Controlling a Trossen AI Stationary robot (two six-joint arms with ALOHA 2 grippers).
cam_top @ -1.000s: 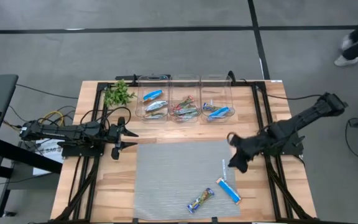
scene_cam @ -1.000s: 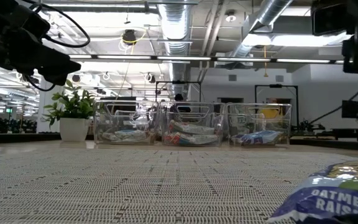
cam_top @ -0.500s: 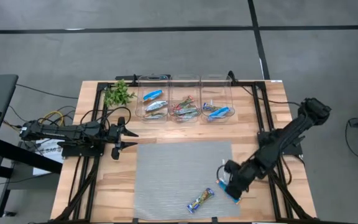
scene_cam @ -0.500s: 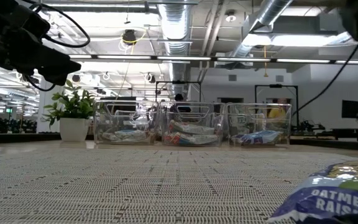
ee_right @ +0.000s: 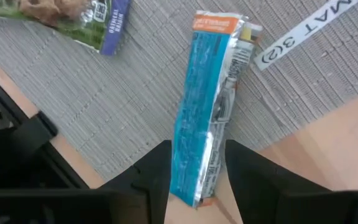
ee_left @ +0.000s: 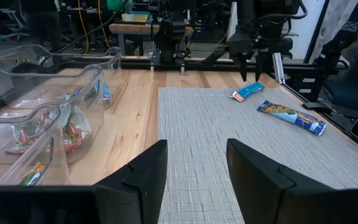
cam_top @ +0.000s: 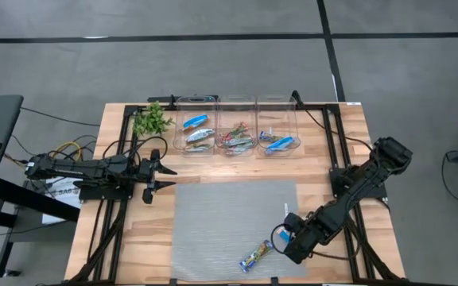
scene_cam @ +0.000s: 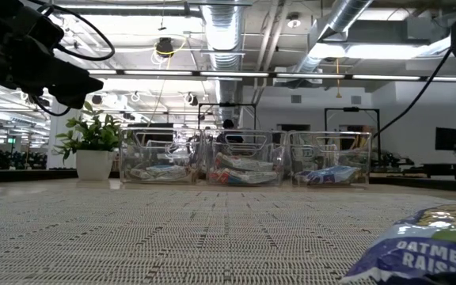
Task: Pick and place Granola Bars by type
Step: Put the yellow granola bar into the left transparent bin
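A bright blue granola bar (ee_right: 207, 118) lies flat at the mat's near right corner, one end over the wood. My right gripper (ee_right: 197, 180) is open above it, pointing down, one finger on each long side of that end; in the high view the gripper (cam_top: 299, 238) hides most of the bar. A blue-silver-yellow bar (cam_top: 255, 256) lies on the mat just to its left, and shows close up in the low view (scene_cam: 422, 253). More bars lie in three clear bins. My left gripper (cam_top: 165, 176) waits open at the table's left side. My right gripper comes from above with a finger (ee_right: 157, 177) on each long side of the blue bar's end (ee_right: 194, 190). I cannot tell whether the fingers touch the wrapper. The bar lies flat on the mat and the wood.
Three clear bins (cam_top: 196, 127) (cam_top: 237, 127) (cam_top: 277, 127) stand in a row at the far edge, each with bars inside. A green plant sprig (cam_top: 151, 119) sits left of them. The grey mat (cam_top: 213, 222) covers the table's middle. A taped label (ee_right: 303, 34) marks the mat's edge.
My right gripper has moved from the table's right middle toward the near edge and down, ending over the bright blue bar. Both bars on the mat lie where they were.
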